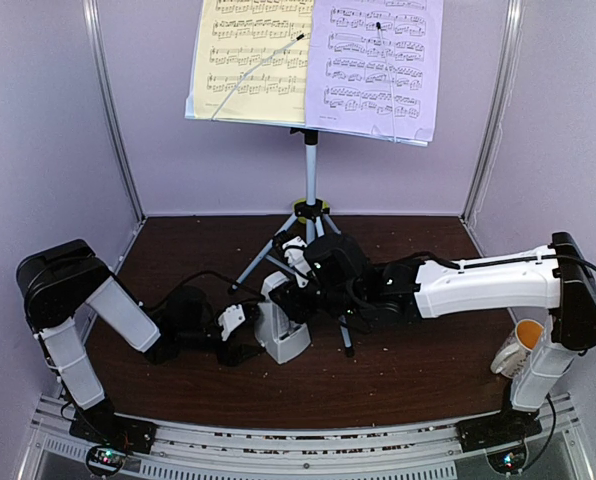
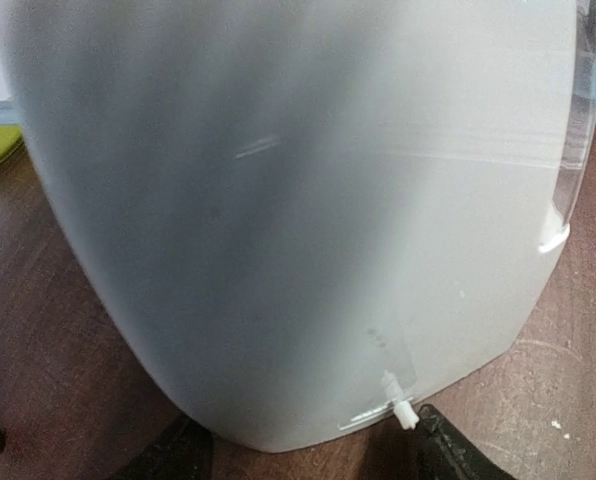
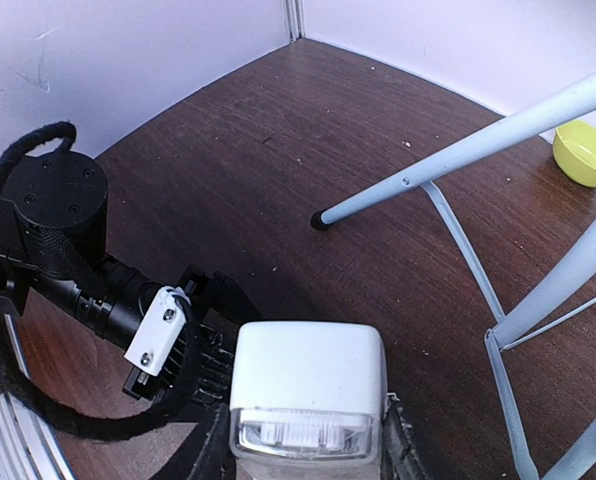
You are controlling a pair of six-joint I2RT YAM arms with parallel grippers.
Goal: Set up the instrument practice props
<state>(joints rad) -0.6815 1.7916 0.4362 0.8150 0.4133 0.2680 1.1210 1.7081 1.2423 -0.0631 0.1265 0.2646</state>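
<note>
The music stand's grey tripod (image 1: pixel 310 190) stands at the back middle and carries a yellow sheet (image 1: pixel 250 60) and a lilac sheet (image 1: pixel 378 65). The white pyramid metronome (image 1: pixel 286 335) stands upright on the table in front of it. My right gripper (image 3: pixel 303 450) is over its top, one finger tight against each side of the metronome (image 3: pixel 308 370). My left gripper (image 1: pixel 240 325) is low at its left side. In the left wrist view the metronome (image 2: pixel 298 200) fills the frame, and the left gripper (image 2: pixel 313 455) has its jaws spread wide at the base.
A white mug with an orange inside (image 1: pixel 518 345) stands at the right by the right arm's base. A small yellow bowl (image 3: pixel 585 152) sits beyond the tripod legs (image 3: pixel 458 160). One tripod leg reaches the table just right of the metronome. Walls close in the back and both sides.
</note>
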